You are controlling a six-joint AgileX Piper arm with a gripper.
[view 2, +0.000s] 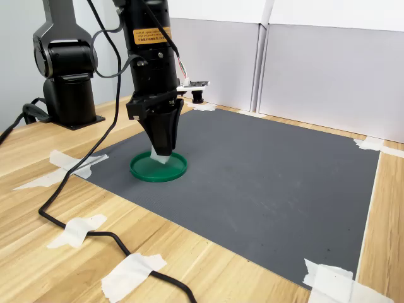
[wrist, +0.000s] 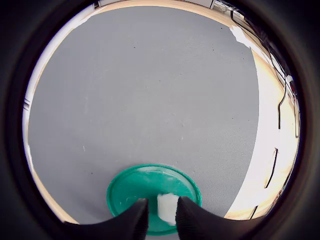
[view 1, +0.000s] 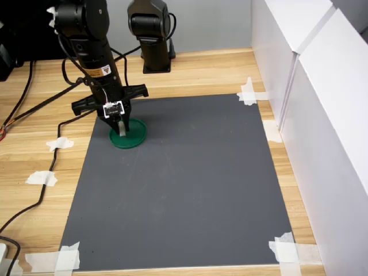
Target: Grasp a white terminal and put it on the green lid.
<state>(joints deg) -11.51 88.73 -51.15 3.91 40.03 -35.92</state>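
The green lid (view 1: 130,135) (view 2: 158,168) (wrist: 145,187) lies on the grey mat, near the mat's far left corner in the first exterior view. My gripper (view 1: 119,125) (view 2: 161,153) (wrist: 161,216) points straight down over the lid. It is opening around the white terminal (wrist: 167,207) (view 2: 161,158) (view 1: 122,131), a small white block. The block pokes out below the black fingertips (wrist: 137,216), and its lower end is at or just above the lid's surface.
The grey mat (view 1: 190,184) is taped to a wooden table with white tape strips (view 1: 248,92). White panel walls (view 1: 322,103) stand along the first exterior view's right. A second black arm base (view 1: 152,34) stands behind. Black cables (view 2: 95,233) run over the wood beside the mat.
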